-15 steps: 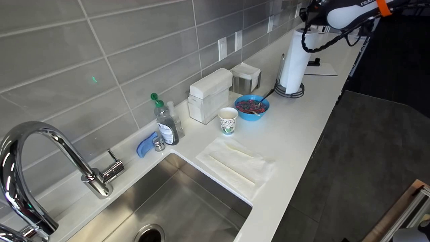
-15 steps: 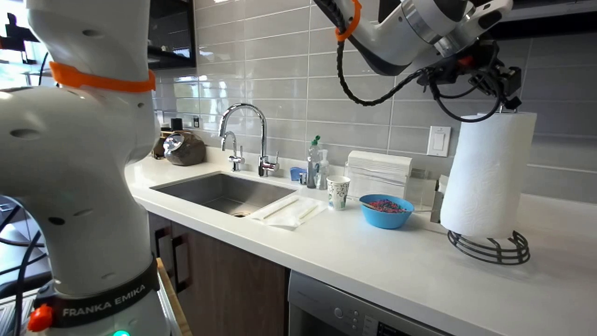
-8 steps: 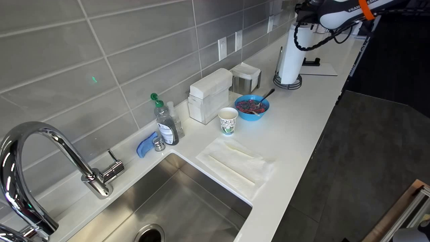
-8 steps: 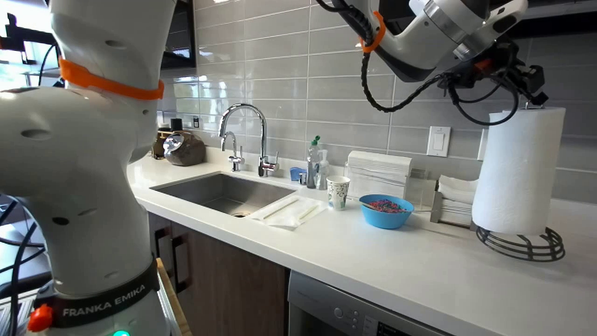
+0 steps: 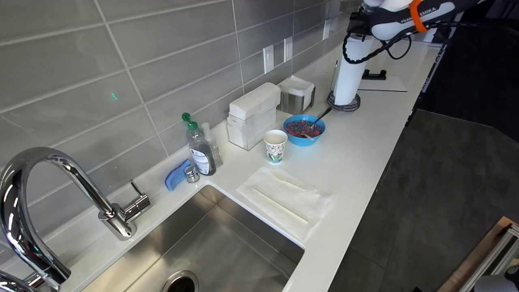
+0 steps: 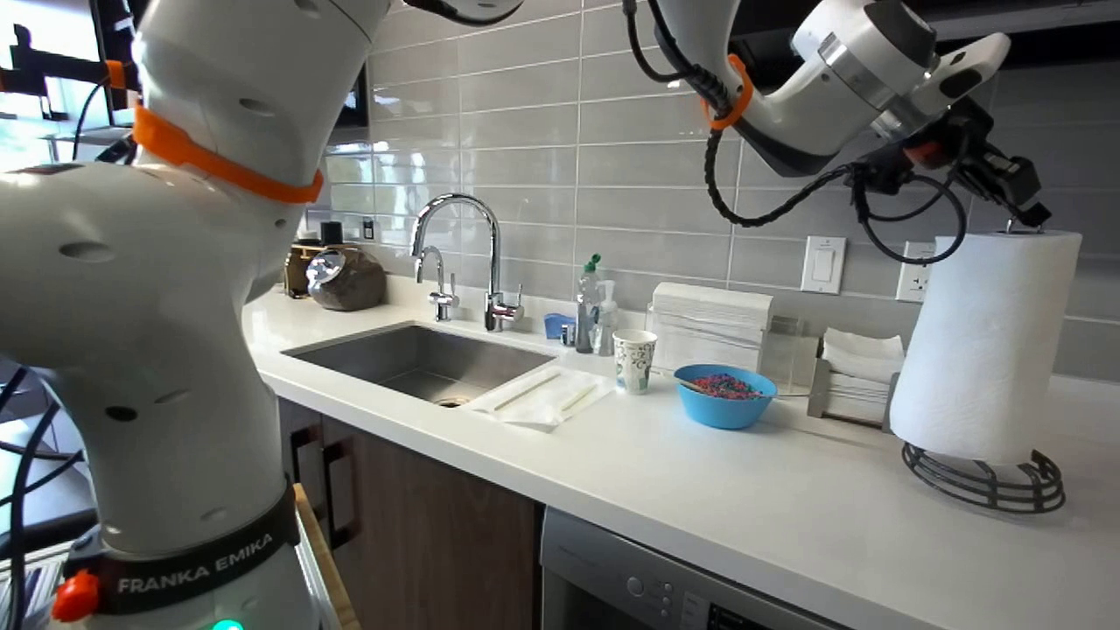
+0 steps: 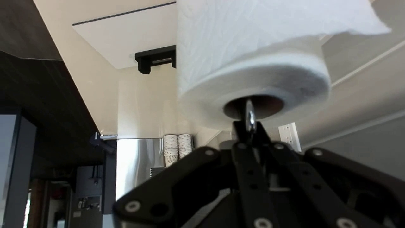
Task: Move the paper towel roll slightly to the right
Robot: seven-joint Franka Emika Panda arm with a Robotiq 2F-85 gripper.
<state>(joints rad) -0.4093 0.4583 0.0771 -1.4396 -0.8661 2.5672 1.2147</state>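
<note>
So, the gripper [image 7: 249,130] pinches the post [image 7: 250,115] poking out of the roll [image 6: 984,350], likely because the roll is too fat to grab. It sits on its base [image 6: 984,493] near the napkins [image 6: 856,385]; I can't tell if the base touches the counter [image 6: 787,516].

Arm [image 6: 175,350] was glossy white; orange bands [image 6: 223,172] ringed it; black collar [image 6: 197,560] read FRANKA EMIKA; braided cable [image 6: 739,220] was black; silver screws [image 7: 133,206] dotted black gripper [image 7: 250,126].

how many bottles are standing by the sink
2: a green-capped bottle near the corner of the sink, and a clear pump bottle beside it, toward the paper stack. More could be hidden.
</note>
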